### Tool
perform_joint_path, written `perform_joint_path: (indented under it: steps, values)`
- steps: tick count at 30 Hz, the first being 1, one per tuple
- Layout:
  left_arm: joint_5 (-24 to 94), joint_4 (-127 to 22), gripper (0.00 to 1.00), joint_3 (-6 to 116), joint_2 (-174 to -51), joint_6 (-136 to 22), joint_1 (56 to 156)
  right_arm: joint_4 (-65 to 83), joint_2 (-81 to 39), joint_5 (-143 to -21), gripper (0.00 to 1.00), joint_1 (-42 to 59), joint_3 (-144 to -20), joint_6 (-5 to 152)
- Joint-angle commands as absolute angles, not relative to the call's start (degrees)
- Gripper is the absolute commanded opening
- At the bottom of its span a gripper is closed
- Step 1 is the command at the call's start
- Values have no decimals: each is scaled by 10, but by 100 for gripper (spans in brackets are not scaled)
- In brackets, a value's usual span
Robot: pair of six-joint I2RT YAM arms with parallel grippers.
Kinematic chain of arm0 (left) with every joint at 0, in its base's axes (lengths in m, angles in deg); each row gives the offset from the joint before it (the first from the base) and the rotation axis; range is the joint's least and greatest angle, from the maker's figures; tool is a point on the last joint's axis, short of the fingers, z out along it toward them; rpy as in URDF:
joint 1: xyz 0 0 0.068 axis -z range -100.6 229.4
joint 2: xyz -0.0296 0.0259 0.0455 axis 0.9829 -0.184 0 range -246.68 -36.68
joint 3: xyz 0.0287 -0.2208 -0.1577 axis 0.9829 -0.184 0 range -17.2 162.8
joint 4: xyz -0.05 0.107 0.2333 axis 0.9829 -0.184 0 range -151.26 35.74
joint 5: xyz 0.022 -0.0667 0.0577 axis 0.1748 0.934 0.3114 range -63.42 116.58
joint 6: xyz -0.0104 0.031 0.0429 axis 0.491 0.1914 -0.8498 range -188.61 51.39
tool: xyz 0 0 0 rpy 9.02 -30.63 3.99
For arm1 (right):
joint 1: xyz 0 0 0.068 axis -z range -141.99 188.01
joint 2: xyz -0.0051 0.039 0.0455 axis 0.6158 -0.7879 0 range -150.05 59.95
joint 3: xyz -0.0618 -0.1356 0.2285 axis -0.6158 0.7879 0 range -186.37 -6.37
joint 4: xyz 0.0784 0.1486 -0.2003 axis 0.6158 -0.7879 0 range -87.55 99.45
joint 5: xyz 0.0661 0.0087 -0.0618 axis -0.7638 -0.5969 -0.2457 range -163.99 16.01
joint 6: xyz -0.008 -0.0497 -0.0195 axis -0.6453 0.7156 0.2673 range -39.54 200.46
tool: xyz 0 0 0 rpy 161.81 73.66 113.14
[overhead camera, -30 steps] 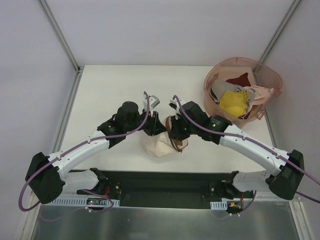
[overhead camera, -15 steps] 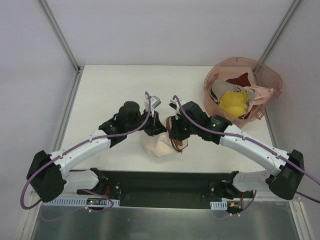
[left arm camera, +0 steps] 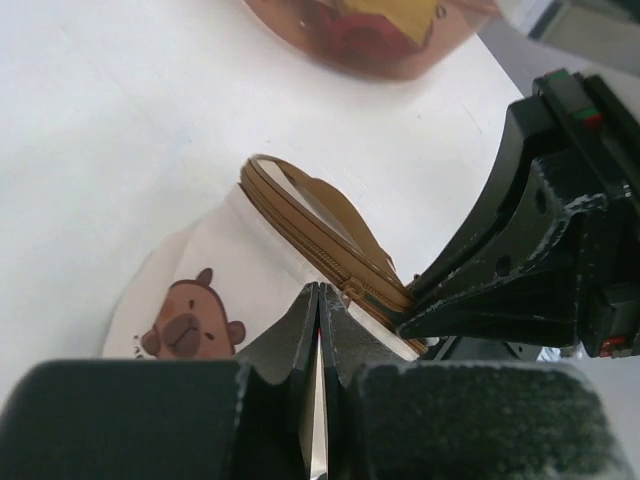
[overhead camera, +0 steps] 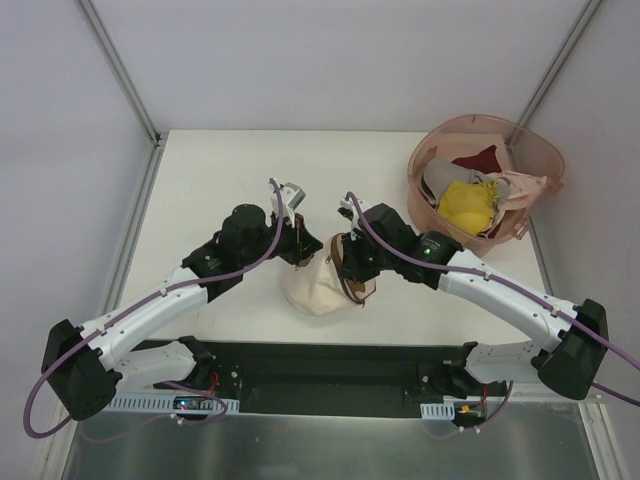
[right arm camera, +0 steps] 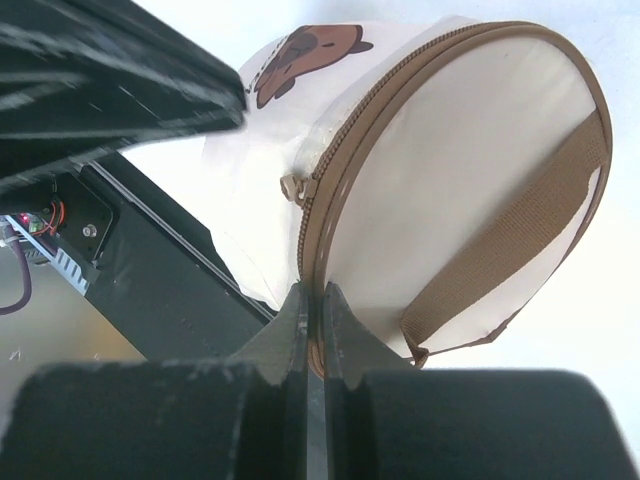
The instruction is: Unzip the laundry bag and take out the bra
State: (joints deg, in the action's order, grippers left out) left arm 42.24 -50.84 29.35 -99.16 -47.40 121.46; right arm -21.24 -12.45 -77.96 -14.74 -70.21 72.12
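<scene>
The laundry bag (overhead camera: 316, 290) is a cream pouch with brown zipper trim and a capybara print (left arm camera: 186, 325), lying on its side between my arms. My right gripper (overhead camera: 346, 268) is shut on the brown zipper rim of the bag (right arm camera: 450, 170), its tips (right arm camera: 312, 298) pinching the trim below the zipper pull (right arm camera: 292, 187). My left gripper (overhead camera: 306, 252) is shut with nothing seen between its tips (left arm camera: 318, 292), which sit just left of the zipper pull (left arm camera: 352, 293) on the bag (left arm camera: 230, 255). The zipper looks closed. The bra does not show.
A pink translucent basket (overhead camera: 536, 150) stands at the back right with a yellow garment (overhead camera: 465, 205), a dark red cloth (overhead camera: 478, 160) and pale garments in it. Metal frame posts rise at the table's back corners. A black rail runs along the near edge.
My left arm has swung left and back a little, its wrist pulling away from the right gripper. The right gripper and the bag have stayed where they were.
</scene>
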Motion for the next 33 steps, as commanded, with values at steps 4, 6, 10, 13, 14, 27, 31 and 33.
perform_joint_path:
  steps: [4,6,10,13,14,27,31,33]
  values:
    - [352,-506,0,289,-948,-486,1218,-201,-113,-790,1,-150,-700,722]
    - [389,-509,0,293,-950,-507,1219,-202,-113,-790,1,-150,-701,722]
    - [488,-528,1,302,-952,-531,1219,-203,-112,-789,1,-149,-703,723]
    - [520,-538,49,290,-948,-527,1219,-204,-112,-788,1,-150,-703,724]
    - [528,-538,58,287,-948,-527,1218,-203,-113,-788,1,-150,-703,723]
    - [570,-529,47,314,-1024,-534,1219,-204,-125,-793,1,-149,-711,724]
    - [580,-525,44,326,-1044,-533,1219,-205,-121,-791,1,-150,-708,723]
    - [578,-519,44,325,-1046,-531,1219,-205,-120,-790,1,-150,-707,724]
